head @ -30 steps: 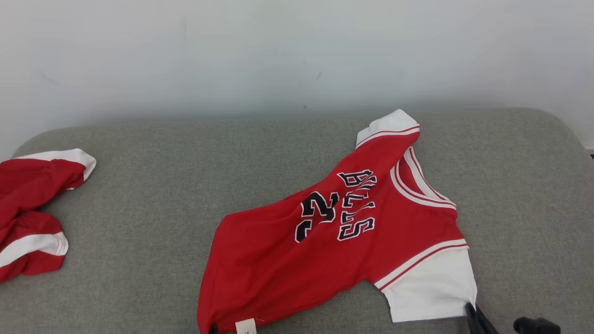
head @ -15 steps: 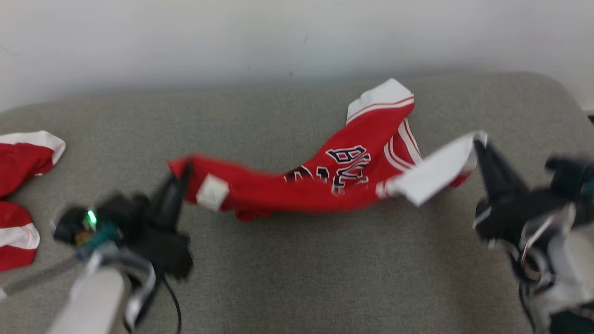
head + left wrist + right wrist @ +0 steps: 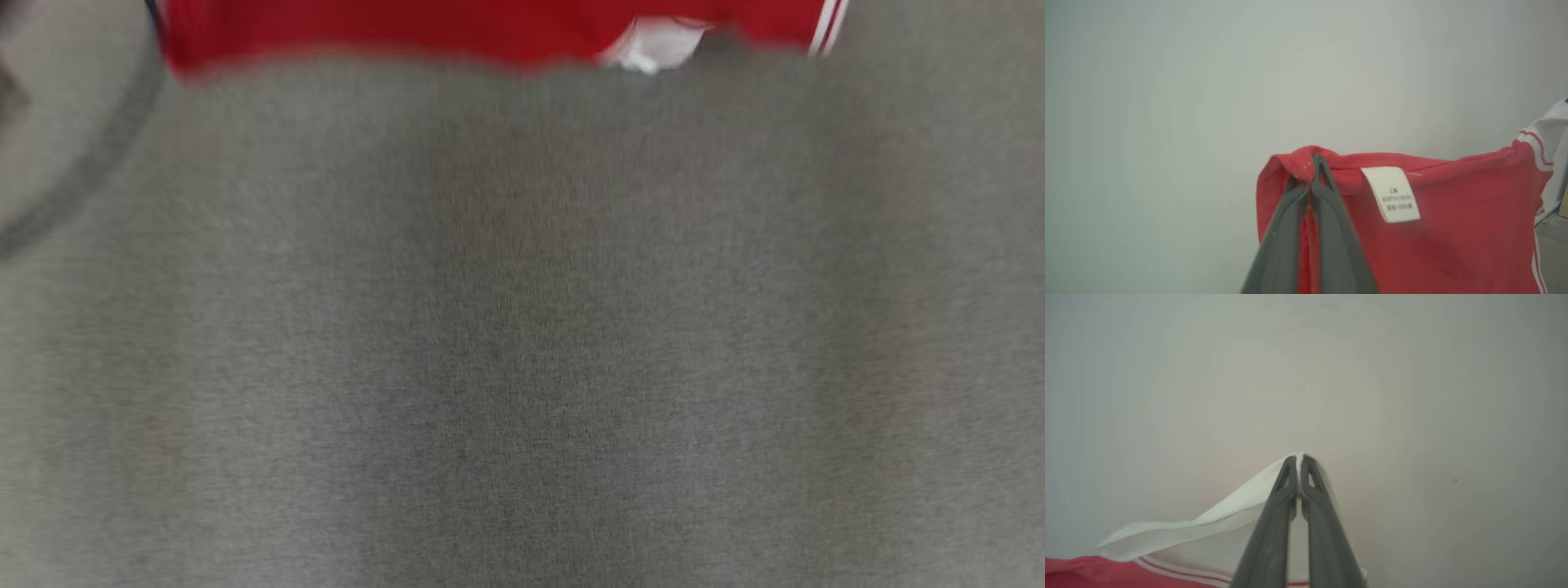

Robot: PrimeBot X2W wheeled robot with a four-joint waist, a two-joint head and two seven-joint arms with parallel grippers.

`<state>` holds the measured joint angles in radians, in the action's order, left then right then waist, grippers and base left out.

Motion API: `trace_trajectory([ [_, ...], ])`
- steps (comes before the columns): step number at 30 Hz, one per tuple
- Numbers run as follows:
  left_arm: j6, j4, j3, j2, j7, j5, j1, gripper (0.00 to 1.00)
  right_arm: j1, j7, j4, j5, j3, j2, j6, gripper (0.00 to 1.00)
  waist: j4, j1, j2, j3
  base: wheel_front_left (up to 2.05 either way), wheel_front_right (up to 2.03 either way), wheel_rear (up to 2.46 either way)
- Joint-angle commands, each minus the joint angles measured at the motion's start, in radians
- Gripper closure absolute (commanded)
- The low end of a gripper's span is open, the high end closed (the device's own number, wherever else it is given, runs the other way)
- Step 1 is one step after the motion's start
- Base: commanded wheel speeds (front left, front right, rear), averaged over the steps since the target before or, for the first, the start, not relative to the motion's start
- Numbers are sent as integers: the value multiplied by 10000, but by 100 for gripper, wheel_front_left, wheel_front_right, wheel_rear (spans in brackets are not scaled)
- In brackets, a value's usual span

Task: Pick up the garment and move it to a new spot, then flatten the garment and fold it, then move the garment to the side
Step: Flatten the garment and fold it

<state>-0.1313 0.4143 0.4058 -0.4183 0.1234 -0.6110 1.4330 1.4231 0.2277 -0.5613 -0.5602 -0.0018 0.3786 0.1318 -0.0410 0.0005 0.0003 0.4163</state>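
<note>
Currently your left gripper [image 3: 1308,173] is clamped on the garment [image 3: 1445,245] at its red hem, and your right gripper [image 3: 1298,458] on the white sleeve. The cloth hangs between them. Risk: both pinches are thin tip-holds, so over-spreading or a jerk may pull a corner free.

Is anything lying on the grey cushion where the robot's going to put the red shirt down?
Nothing visible is in the way. The grey cushion below the red shirt shows bare fabric in the blurry head view. The left gripper pinches its red hem and the right gripper its white sleeve.
</note>
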Motion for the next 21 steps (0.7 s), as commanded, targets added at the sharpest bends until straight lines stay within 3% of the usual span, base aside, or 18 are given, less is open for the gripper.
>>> trace_trajectory([
  [1,21,192,3,11,-107,-81,332,100,364,-92,-160,151,-14,-103,-23,100,-146,-5,-3,1776,0,0,0],
  [9,20,2333,1105,-182,-790,-395,4036,100,4366,-995,-2177,1702,309,-677,-23,100,-539,-5,-3,2651,0,0,0],
  [14,20,3342,1696,-312,-1500,-601,5347,100,5886,-1544,-3211,2296,419,-998,-23,100,-676,-5,-3,2696,0,0,0],
  [21,22,4259,2383,-160,-2161,-1085,6290,100,6907,-2059,-4189,2229,661,-1059,-23,100,-695,-5,-3,2923,0,0,0],
])
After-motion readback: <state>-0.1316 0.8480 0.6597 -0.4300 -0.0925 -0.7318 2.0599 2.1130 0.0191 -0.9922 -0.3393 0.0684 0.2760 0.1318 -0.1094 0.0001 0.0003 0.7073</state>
